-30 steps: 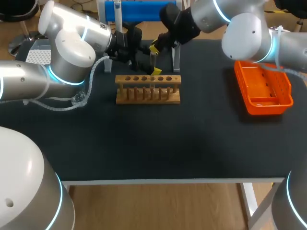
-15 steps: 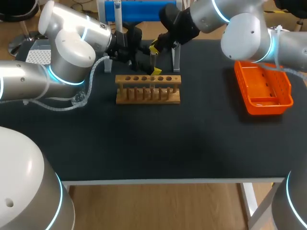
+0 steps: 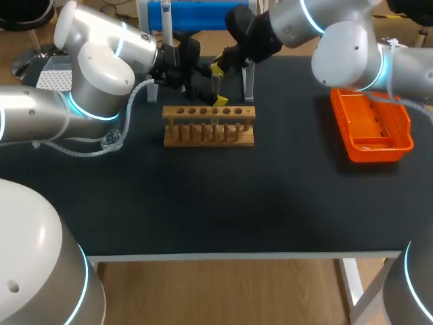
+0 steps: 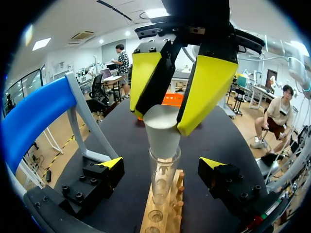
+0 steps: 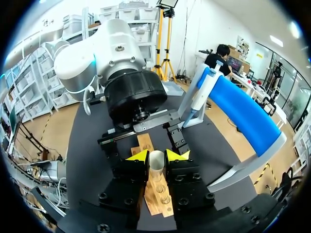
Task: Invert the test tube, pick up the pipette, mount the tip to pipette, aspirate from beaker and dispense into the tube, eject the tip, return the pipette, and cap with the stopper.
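Observation:
A wooden rack [image 3: 208, 126] stands at the back middle of the table with a clear test tube [image 3: 216, 85] upright in it. My right gripper [image 3: 218, 69] hangs over the tube, shut on a white stopper [image 4: 163, 129] that sits in the tube's [image 4: 163, 180] mouth. In the right wrist view the stopper [image 5: 156, 159] shows between the yellow tips of my right gripper [image 5: 158, 156]. My left gripper [image 4: 163, 167] is open, its fingers to either side of the tube and apart from it, above the rack [image 4: 163, 213]. The pipette [image 5: 201, 90] hangs on a blue stand [image 5: 243, 114] behind the rack.
An orange tray [image 3: 373, 127] lies at the right back of the table. The blue stand [image 3: 196, 15] and its legs rise just behind the rack, close to both wrists. The dark table top [image 3: 223, 203] spreads in front of the rack.

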Available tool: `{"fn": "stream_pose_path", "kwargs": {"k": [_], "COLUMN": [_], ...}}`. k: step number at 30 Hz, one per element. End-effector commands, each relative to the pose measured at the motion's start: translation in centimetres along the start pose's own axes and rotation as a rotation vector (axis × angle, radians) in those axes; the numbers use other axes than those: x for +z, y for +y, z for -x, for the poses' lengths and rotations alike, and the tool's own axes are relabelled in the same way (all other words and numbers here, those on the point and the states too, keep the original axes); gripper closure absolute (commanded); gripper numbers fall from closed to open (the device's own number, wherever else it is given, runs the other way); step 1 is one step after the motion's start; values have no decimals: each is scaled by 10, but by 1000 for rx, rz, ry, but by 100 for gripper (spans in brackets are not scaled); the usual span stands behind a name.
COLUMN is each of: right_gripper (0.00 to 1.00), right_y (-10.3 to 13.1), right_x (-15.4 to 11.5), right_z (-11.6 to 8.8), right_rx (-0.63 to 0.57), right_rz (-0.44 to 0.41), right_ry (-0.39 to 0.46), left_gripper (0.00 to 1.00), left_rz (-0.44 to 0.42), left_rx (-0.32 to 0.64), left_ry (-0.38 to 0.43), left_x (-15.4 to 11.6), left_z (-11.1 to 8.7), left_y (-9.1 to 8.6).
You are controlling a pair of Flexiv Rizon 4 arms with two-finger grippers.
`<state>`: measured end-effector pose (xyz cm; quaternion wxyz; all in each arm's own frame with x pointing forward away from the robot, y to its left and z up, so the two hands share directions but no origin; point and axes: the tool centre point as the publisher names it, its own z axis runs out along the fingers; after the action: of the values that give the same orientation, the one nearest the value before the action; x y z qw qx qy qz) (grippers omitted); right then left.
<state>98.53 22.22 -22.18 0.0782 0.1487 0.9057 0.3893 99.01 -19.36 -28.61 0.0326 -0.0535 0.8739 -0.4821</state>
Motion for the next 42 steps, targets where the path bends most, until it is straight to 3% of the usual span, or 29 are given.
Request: {"fn": "stream_pose_path", "kwargs": {"k": [1, 25, 26, 27, 28, 29, 42], "right_gripper": [100, 100, 85, 60, 25, 0, 0], "right_y": [-3, -20, -20, -21, -21, -21, -14], "right_x": [0, 10, 10, 10, 10, 9, -6], "right_z": [-3, -6, -6, -6, -7, -7, 0], "right_rx": [-2, -5, -5, -4, -4, -2, 17], "right_rz": [-11, -65, -67, -68, -69, -68, 39], "right_ry": [5, 22, 21, 20, 19, 17, 16], "left_gripper": [0, 0, 0, 0, 0, 0, 0], "left_rz": [-2, -2, -2, -2, -2, -2, -2], "left_rx": [1, 1, 1, 1, 1, 1, 1], "left_ry": [-1, -1, -1, -1, -1, -1, -1], "left_x": [1, 1, 1, 1, 1, 1, 1], "left_z": [0, 0, 0, 0, 0, 0, 0], "left_y": [1, 1, 1, 1, 1, 1, 1]}}
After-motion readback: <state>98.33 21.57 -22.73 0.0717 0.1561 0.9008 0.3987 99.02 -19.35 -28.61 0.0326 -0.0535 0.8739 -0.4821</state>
